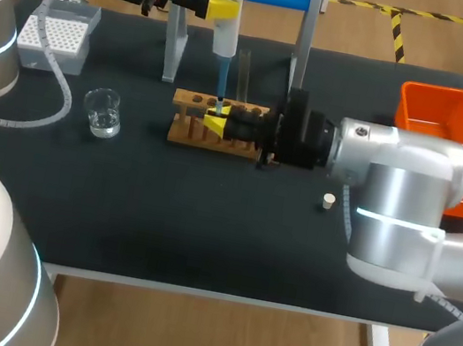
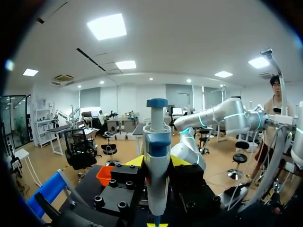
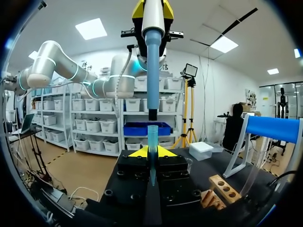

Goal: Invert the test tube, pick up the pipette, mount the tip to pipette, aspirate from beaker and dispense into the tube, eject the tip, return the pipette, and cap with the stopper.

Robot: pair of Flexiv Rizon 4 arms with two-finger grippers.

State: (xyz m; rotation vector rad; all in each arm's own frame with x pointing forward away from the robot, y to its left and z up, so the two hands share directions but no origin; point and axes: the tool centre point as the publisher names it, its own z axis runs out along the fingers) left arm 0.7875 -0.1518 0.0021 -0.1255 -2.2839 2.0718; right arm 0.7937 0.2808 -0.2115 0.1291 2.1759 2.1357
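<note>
In the upper middle of the head view, the left hand (image 1: 218,5) is clamped on the upper body of the pipette (image 1: 226,36), which hangs upright with its thin blue end pointing down at the wooden rack (image 1: 187,127) in the middle of the worktop (image 1: 205,222). In the left wrist view the pipette (image 2: 156,161) stands between the yellow fingertips (image 2: 136,161), which touch it on both sides.

The right arm comes in from the right of the frame, and the right hand (image 1: 215,123) lies level over the rack, directly under the pipette. In the right wrist view the right hand (image 3: 152,152) is closed on the pipette tip (image 3: 152,142), which stands upright between its fingers, mouth up. The pipette's lower end (image 3: 152,113) hangs just above that mouth, and I cannot tell whether they touch.

The beaker (image 1: 102,112) stands left of the rack. The tip box (image 1: 54,34) is at the upper left. The stopper (image 1: 328,201) lies on the worktop right of centre, and an orange bin (image 1: 443,143) sits at the right edge.
</note>
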